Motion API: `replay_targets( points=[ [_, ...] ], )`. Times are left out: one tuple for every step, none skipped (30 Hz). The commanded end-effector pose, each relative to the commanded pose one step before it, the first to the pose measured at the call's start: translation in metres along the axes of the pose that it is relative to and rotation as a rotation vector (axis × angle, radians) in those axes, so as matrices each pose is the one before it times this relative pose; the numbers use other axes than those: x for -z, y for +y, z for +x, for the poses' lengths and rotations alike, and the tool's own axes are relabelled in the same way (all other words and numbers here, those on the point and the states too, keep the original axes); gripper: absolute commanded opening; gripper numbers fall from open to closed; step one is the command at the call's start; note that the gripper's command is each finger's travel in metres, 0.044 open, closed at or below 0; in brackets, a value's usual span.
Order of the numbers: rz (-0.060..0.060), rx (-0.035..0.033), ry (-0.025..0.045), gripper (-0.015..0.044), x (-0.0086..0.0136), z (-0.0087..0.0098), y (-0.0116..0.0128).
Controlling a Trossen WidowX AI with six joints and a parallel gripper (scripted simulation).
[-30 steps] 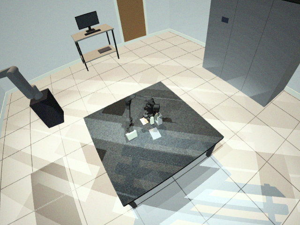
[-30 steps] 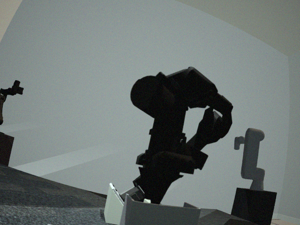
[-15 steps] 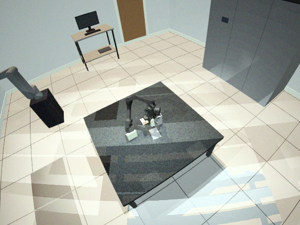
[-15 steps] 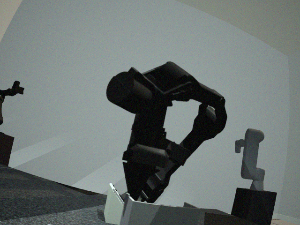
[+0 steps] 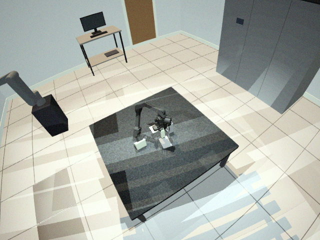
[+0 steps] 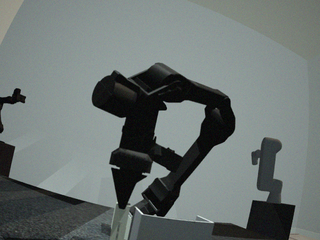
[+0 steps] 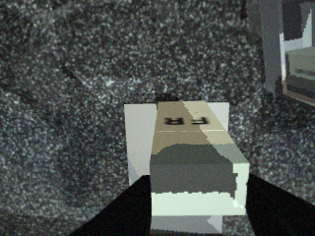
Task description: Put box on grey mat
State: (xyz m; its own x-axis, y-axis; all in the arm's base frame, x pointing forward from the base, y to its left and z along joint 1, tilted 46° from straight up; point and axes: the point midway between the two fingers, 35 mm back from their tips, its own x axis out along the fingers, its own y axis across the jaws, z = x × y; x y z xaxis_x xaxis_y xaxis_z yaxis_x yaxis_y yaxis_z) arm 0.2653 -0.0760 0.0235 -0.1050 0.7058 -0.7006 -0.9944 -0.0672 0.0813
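Pale green box [image 5: 162, 133] [image 6: 120, 224] [image 7: 194, 177] is gripped in my end effector [image 5: 162, 129] [image 6: 123, 207] [image 7: 196, 183], lower centre of the wrist view; its print ends in R, first letter too coarse to confirm. Behind it lies the grey mat [image 5: 165, 142] [image 7: 140, 125]; the bin [image 5: 171, 127] [image 6: 173, 228] [image 7: 273, 49] occupies the upper right. Farther off, top view, a desk [image 5: 113, 29] carries a monitor [image 5: 93, 21], upper left.

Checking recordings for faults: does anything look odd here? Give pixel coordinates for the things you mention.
Yes. The held box [image 5: 162, 133] [image 6: 119, 224] [image 7: 197, 178] seems marked FR, though ER was wanted. Also, a pale box [image 5: 140, 144] sits outside the bin [image 5: 171, 128] [image 6: 173, 228] [image 7: 272, 46]; whether it belongs there is unclear.
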Motion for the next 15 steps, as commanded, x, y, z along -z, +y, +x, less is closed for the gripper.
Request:
replay_targets(
  points=[
    [0.0087,-0.00451,0.00125,0.0159,0.00757,0.00072,0.00357],
    [0.0006,-0.00004,-0.00008,0.0159,0.00037,0.00000,0.00018],
    [0.0000,0.00000,-0.00001,0.0159,0.00000,0.00028,0.00000],
    [0.0000,0.00001,-0.00002,0.0159,0.00000,0.00083,0.00000],
    [0.0000,0.00001,-0.00004,0.0159,-0.00001,0.00138,0.00000],
    [0.0000,0.00001,-0.00004,0.0159,-0.00001,0.00138,0.00001],
    [0.0000,0.00001,-0.00003,0.0159,-0.00001,0.00083,0.00001],
    [0.0000,0.00000,-0.00001,0.0159,0.00000,0.00028,0.00000],
    [0.0000,0.00000,0.00000,0.0159,0.00000,0.00026,-0.00001],
    [0.0000,0.00001,-0.00001,0.0159,0.00000,0.00077,-0.00002],
    [0.0000,0.00002,-0.00002,0.0159,0.00000,0.00129,-0.00003],
    [0.0000,0.00002,-0.00003,0.0159,0.00000,0.00160,-0.00002],
    [0.0000,0.00002,-0.00003,0.0159,-0.00001,0.00161,-0.00001],
    [0.0000,0.00002,-0.00004,0.0159,-0.00001,0.00160,0.00000],
    [0.0000,0.00002,-0.00005,0.0159,-0.00001,0.00160,0.00001]
  ],
)
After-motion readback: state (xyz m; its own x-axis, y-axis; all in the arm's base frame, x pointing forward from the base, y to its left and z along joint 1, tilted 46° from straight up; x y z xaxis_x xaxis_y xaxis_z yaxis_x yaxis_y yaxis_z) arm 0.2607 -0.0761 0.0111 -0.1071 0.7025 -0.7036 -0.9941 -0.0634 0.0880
